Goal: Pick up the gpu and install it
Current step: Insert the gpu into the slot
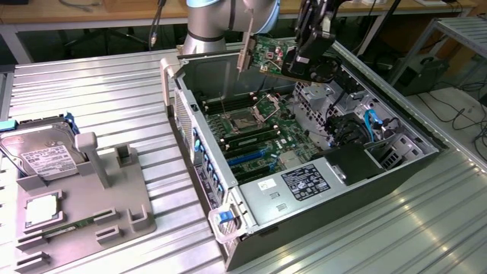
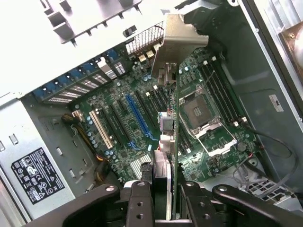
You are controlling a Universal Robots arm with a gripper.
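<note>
while the open computer case (image 1: 304, 188) lay on its side on the ribbed metal bench (image 1: 99, 85), the tool (image 1: 311, 52) hung above the case's far end with its fingers (image 2: 137, 203) closed on the gpu (image 1: 278, 57), which was held clear of the motherboard (image 1: 255, 134) and touched nothing else. in the exterior view the card was upright on edge, its green board and black fan facing sideways toward the exterior camera and its silver end bracket (image 1: 245, 54) hanging down at the exterior view's left. in the wrist view the gpu (image 2: 171, 142) appeared edge-on between the two fingers, its bracket (image 2: 177, 40) pointing toward the case's rear wall, above the motherboard (image 2: 142, 123) with its blue expansion slot (image 2: 138, 118), cream slot (image 2: 100, 128) and open processor socket (image 2: 201, 111). a labelled silver power supply (image 1: 297, 185) occupied the near end of the case. well apart, at the exterior view's left, a grey parts holder (image 1: 84, 194) stood on the bench, carrying a hard drive (image 1: 38, 151), a square processor (image 1: 42, 208) and a narrow memory stick (image 1: 65, 230).
</note>
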